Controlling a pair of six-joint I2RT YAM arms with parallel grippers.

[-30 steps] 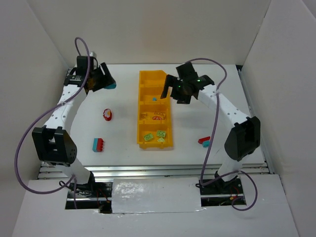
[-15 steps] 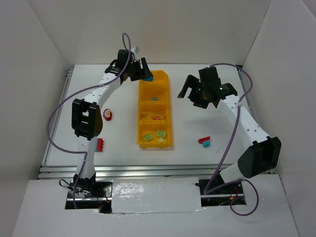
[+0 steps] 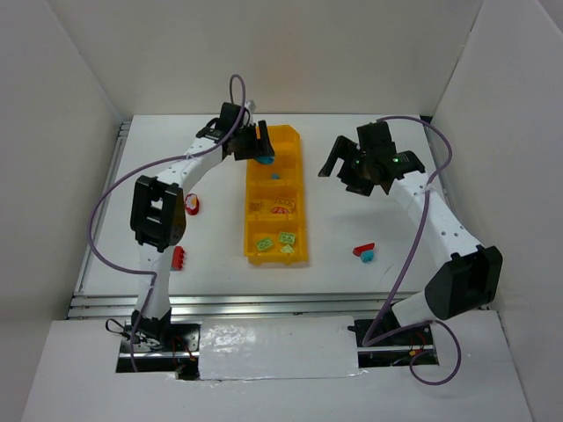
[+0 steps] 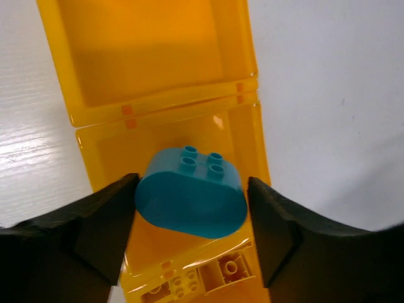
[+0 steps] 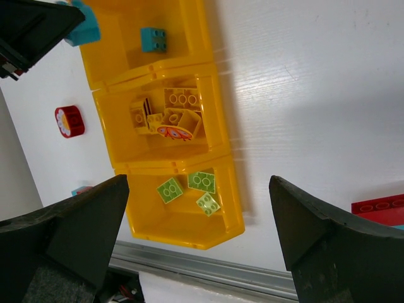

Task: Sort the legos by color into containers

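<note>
The yellow-orange bin (image 3: 249, 202) lies in the middle of the table with four compartments in a row. My left gripper (image 3: 260, 151) is opening around a rounded teal brick (image 4: 191, 201) over the second compartment from the far end. That compartment holds one small teal brick (image 5: 153, 39). The third holds yellow bricks (image 5: 167, 117). The nearest holds three green bricks (image 5: 203, 182). The far compartment (image 4: 151, 57) is bare. My right gripper (image 3: 340, 169) is open and empty, just right of the bin, apart from it.
A red round brick (image 3: 190, 204) and a red-and-teal brick (image 3: 178, 258) lie on the table left of the bin. A red brick with a teal one (image 3: 363, 252) lies to its right. White walls enclose the table.
My left gripper has swung from the far left of the table to over the bin, carrying the teal brick. My right gripper has drawn back to the right, off the bin.
</note>
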